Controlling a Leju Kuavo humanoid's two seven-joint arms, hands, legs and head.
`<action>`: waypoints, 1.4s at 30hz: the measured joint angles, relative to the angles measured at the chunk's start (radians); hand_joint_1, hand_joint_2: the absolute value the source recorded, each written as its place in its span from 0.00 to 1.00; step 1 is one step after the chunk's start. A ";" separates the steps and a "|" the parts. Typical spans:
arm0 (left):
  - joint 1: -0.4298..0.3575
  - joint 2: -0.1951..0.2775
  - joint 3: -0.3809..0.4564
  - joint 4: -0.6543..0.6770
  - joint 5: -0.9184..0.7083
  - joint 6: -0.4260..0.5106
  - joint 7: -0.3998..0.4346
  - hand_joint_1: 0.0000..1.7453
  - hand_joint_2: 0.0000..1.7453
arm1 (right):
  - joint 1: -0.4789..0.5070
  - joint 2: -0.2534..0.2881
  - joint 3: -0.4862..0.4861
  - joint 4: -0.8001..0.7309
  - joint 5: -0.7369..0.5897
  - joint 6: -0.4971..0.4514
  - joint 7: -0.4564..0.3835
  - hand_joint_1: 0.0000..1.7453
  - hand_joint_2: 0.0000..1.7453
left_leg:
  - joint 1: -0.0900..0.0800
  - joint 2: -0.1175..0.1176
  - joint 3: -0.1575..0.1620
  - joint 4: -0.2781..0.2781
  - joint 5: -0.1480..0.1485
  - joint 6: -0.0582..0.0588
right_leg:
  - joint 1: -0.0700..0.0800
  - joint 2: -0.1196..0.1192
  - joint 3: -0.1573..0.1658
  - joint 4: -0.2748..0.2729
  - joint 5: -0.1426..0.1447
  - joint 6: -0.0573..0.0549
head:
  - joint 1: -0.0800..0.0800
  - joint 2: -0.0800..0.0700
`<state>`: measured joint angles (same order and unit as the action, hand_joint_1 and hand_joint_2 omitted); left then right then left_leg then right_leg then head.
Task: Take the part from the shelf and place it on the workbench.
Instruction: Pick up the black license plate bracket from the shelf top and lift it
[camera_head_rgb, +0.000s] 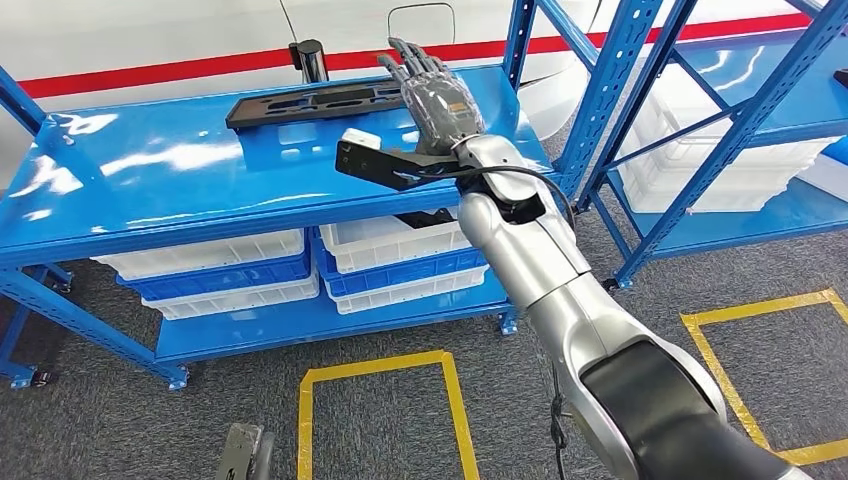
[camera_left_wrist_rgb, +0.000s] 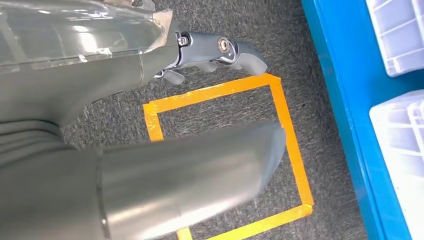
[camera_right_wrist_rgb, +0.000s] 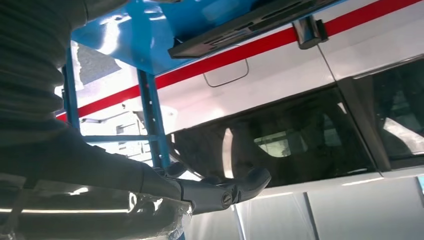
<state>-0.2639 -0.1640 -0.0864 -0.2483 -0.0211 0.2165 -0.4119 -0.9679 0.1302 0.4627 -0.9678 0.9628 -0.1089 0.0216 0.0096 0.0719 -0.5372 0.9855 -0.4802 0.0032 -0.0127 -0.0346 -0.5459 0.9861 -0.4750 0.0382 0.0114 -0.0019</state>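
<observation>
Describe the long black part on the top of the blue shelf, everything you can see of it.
The black part is a long, flat, matte plate, plastic-looking, with several elongated cutouts. It lies flat on the glossy blue shelf top near the rear edge, running sideways. The right hand hovers with fingers spread by its right end; whether it touches the part is unclear.

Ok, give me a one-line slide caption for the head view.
Right hand open above the blue shelf, reaching toward the long black part lying on top.
</observation>
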 joint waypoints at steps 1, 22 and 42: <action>0.001 0.001 0.002 0.000 0.005 0.003 -0.006 0.00 0.00 | -0.006 0.002 -0.001 -0.001 -0.009 0.005 -0.006 0.00 1.00 | 0.000 0.000 0.000 0.000 0.000 0.000 | 0.000 0.000 0.000 0.000 0.000 0.000 | 0.000 0.000; 0.010 0.029 0.071 0.000 0.061 -0.005 -0.046 0.00 0.00 | -0.084 0.075 0.026 0.035 -0.078 0.017 -0.056 0.00 1.00 | -0.001 -0.001 -0.009 0.012 -0.005 0.006 | -0.009 -0.002 0.000 -0.001 0.002 0.003 | 0.000 0.000; 0.024 0.039 0.124 0.000 0.084 0.003 -0.073 0.00 0.00 | -0.125 0.119 0.061 0.173 -0.116 -0.058 -0.128 0.00 1.00 | 0.028 -0.029 0.000 0.040 -0.055 -0.028 | -0.018 0.035 -0.092 0.040 0.043 0.000 | -0.002 0.000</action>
<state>-0.2397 -0.1254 0.0372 -0.2480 0.0633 0.2194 -0.4853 -1.0932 0.2495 0.5237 -0.7943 0.8467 -0.1669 -0.1068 0.0373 0.0428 -0.5374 1.0259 -0.5349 -0.0252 -0.0306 0.0000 -0.6381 1.0266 -0.4316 0.0379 0.0099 -0.0019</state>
